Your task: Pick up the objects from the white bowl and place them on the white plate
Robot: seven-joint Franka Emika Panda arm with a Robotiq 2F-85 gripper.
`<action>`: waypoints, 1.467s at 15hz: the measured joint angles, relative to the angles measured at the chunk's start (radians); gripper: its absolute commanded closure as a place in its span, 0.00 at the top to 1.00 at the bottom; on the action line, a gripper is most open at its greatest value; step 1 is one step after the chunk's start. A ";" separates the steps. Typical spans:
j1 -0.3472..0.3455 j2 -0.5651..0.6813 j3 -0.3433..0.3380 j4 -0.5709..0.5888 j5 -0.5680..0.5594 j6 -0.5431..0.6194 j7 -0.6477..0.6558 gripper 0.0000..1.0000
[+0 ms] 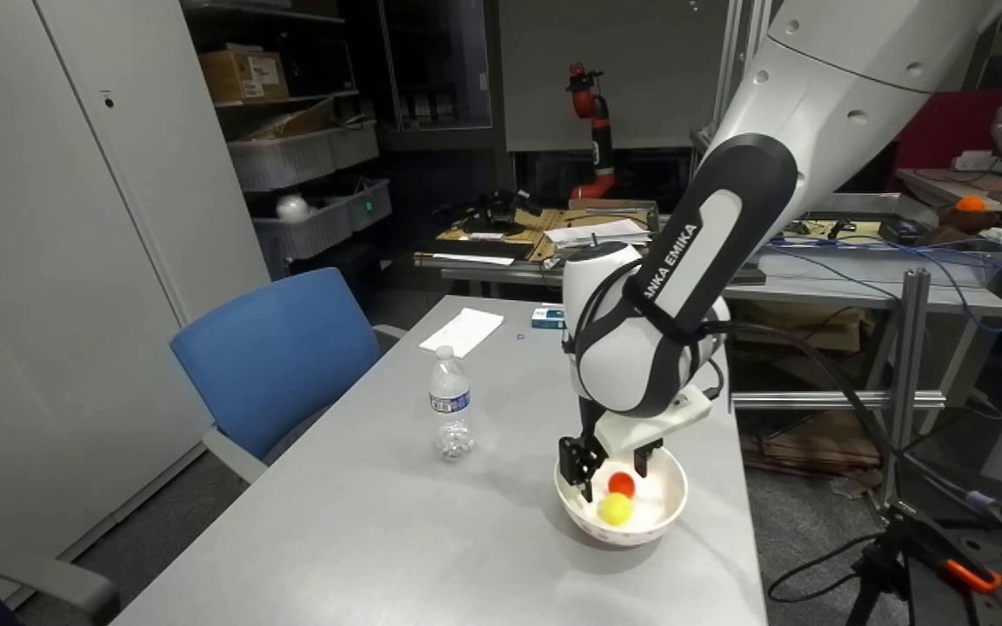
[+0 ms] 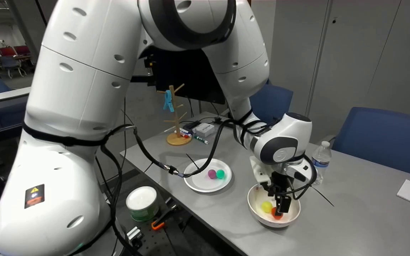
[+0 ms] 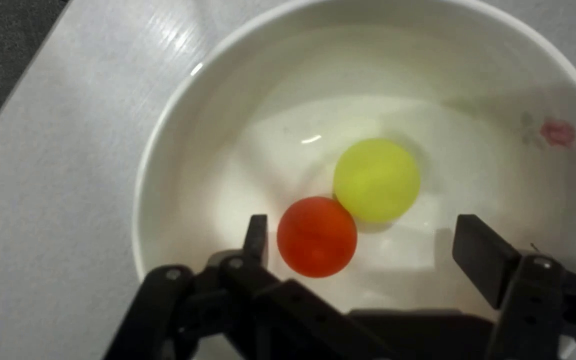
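Note:
The white bowl (image 3: pixel 193 95) holds two small balls that touch each other, an orange-red ball (image 3: pixel 316 237) and a yellow ball (image 3: pixel 377 180). My gripper (image 3: pixel 363 245) is open over the bowl, its fingertips reaching inside the rim. In the wrist view the orange-red ball lies between the spread fingers, close to the left one and not gripped. The yellow ball sits a little farther up that view, beyond the fingertips. A white plate (image 2: pixel 198 183) on the table carries a purple ball (image 2: pixel 212 174) and a green ball (image 2: pixel 220 174), visible in an exterior view.
A clear water bottle (image 1: pixel 450 409) stands on the table beside the bowl. A black cable (image 2: pixel 205 165) from the arm hangs across the plate in an exterior view. Farther back are a wooden peg stand (image 2: pixel 178 138), markers and a small grey box (image 2: pixel 204 129).

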 measured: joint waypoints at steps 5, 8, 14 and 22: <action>0.004 0.027 0.007 0.008 0.003 0.000 0.001 0.92; 0.005 0.033 0.015 0.009 0.013 0.000 0.002 0.78; 0.006 0.041 0.026 0.012 0.027 -0.001 0.002 0.20; 0.007 0.038 0.026 0.019 0.029 -0.001 0.002 0.16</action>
